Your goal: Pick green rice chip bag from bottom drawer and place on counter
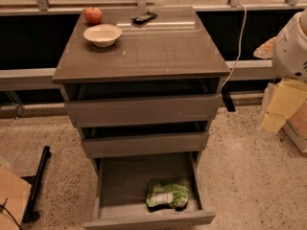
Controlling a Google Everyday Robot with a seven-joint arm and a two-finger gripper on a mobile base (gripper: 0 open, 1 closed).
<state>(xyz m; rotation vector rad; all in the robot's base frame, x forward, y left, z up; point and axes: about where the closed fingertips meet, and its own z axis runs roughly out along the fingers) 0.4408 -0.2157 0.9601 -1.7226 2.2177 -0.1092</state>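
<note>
Drawers stand pulled out in steps under the counter point(158, 51). The green rice chip bag point(167, 195) lies flat in the bottom drawer point(115, 186), toward its front right. A bowl point(102, 34) and an apple point(93, 15) sit at the counter's back left. A white arm part point(291, 47) shows at the right edge, well apart from the cabinet. The gripper is partly in sight there, and it is open.

Counter point(158, 51) glossy grey-brown; bottom drawer point(122, 181) same tone. Chip bag point(166, 194) lt green w/ white label. Apple point(93, 15) red, bowl point(102, 34) cream, gadget point(144, 17) black. Floor point(249, 166) speckled beige. Robot arm point(291, 47) white, rt edge; hand partly in view.
</note>
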